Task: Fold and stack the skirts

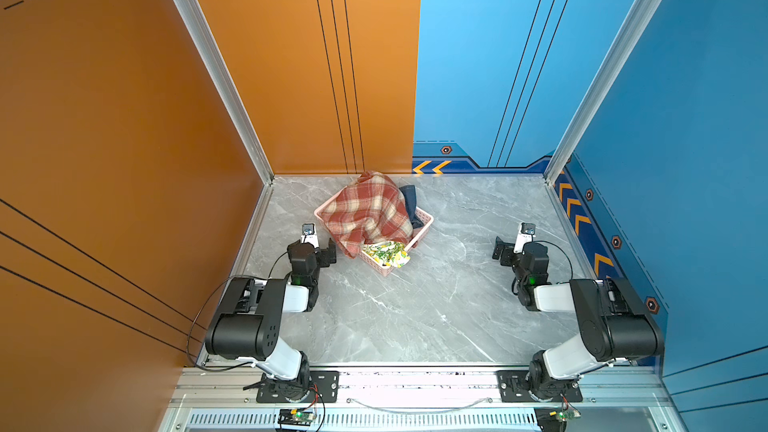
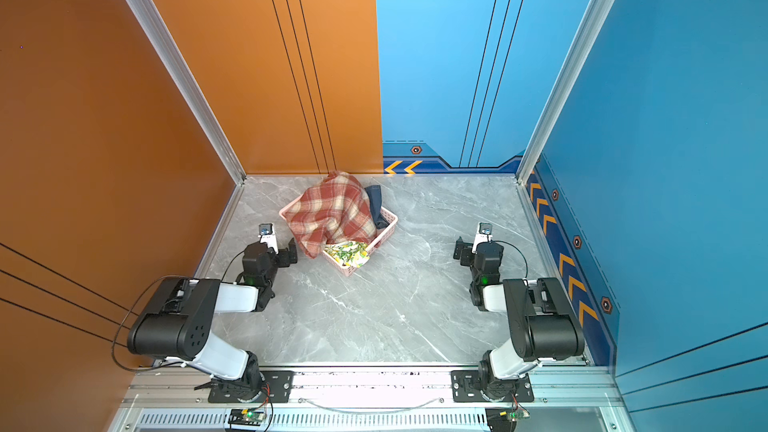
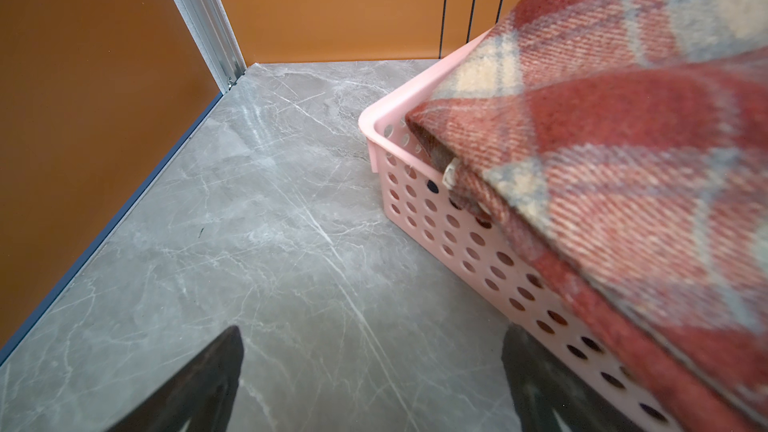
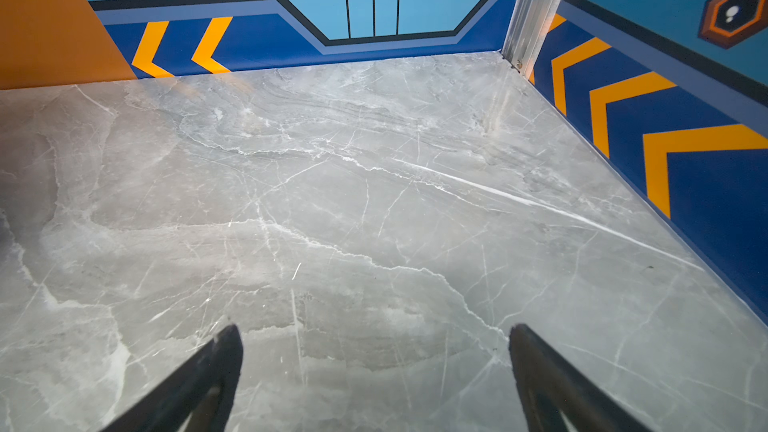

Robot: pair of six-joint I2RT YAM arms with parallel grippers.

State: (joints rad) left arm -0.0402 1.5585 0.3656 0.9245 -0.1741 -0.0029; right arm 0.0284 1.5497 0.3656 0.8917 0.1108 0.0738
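The left jaws stand wide open and hold nothing; in the left wrist view one finger [image 3: 199,384] is over bare surface [image 3: 257,209] and the other is just beside the wall of the basket [image 3: 440,222]. The right jaws are wide open and empty too, over bare surface, well apart from the basket.

There is one basket, near the back wall, and all three skirts are in it, unfolded. The plaid skirt [image 1: 365,211] lies on top as a heap; its long axis goes from the back wall toward the left arm [image 1: 303,268], and its near end hangs over the rim. The lemon skirt [image 1: 386,254] is bunched at the near corner and spills over the rim. The denim skirt [image 1: 411,203] stands up at the far right side; the plaid one hides most of it, so I cannot tell its direction. The far corner of the basket is covered too
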